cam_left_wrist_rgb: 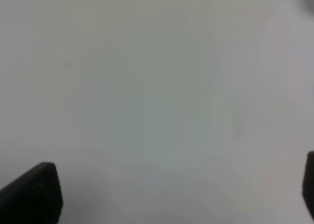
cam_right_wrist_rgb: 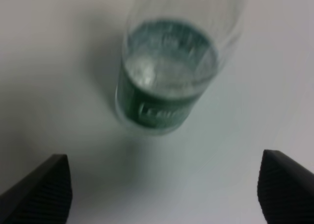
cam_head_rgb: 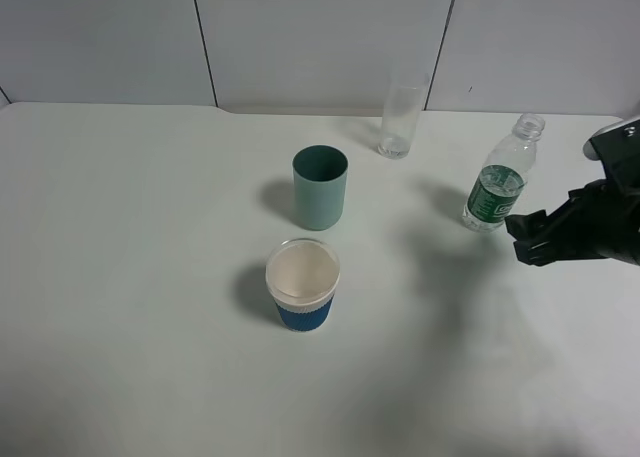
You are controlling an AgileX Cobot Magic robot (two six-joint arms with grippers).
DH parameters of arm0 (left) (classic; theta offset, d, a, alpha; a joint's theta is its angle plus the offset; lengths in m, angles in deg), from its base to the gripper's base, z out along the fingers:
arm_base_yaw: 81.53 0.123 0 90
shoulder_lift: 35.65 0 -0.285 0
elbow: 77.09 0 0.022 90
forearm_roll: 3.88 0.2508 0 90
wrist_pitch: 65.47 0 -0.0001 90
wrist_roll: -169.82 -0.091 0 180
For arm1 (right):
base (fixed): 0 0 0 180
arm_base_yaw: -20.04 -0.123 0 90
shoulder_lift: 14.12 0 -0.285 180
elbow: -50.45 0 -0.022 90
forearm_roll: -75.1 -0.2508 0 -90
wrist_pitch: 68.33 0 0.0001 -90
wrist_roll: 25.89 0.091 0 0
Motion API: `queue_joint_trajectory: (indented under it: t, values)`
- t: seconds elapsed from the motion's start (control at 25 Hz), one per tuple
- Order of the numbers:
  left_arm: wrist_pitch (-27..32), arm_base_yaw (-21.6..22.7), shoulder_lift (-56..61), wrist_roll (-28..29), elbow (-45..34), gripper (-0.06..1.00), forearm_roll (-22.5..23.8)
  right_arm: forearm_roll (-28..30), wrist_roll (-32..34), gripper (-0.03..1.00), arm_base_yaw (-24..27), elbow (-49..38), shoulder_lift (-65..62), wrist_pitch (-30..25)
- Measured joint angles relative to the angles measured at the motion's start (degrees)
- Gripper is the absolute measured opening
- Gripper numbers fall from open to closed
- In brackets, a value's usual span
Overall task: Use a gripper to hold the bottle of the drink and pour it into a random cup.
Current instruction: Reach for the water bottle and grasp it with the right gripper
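So, plain white table, pale panelled wall behind; left gripper and right gripper jaws both spread apart.

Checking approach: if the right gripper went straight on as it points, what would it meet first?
The bottle, ahead of the open right gripper and centred in its wrist view. Nothing seems nearer, though depth is unclear.

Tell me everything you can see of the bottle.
The bottle is small, clear plastic, capped, with a dark green, white-printed label round its lower body and clear liquid in the lower part. It stands upright on the white table, toward the right. The open right gripper is close but not touching.
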Motion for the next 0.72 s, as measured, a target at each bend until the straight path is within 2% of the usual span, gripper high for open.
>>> queue_joint_trajectory:
  t: [0.44, 0.72]
  values:
    - [0.0, 0.0, 0.0, 0.0, 0.0, 0.99, 0.0, -0.3, -0.6, 0.76, 0.0, 0.0, 14.9, 13.7]
    - [0.0, 0.0, 0.0, 0.0, 0.0, 0.99, 0.0, -5.7, -4.7, 0.76, 0.0, 0.0, 20.3, 23.4]
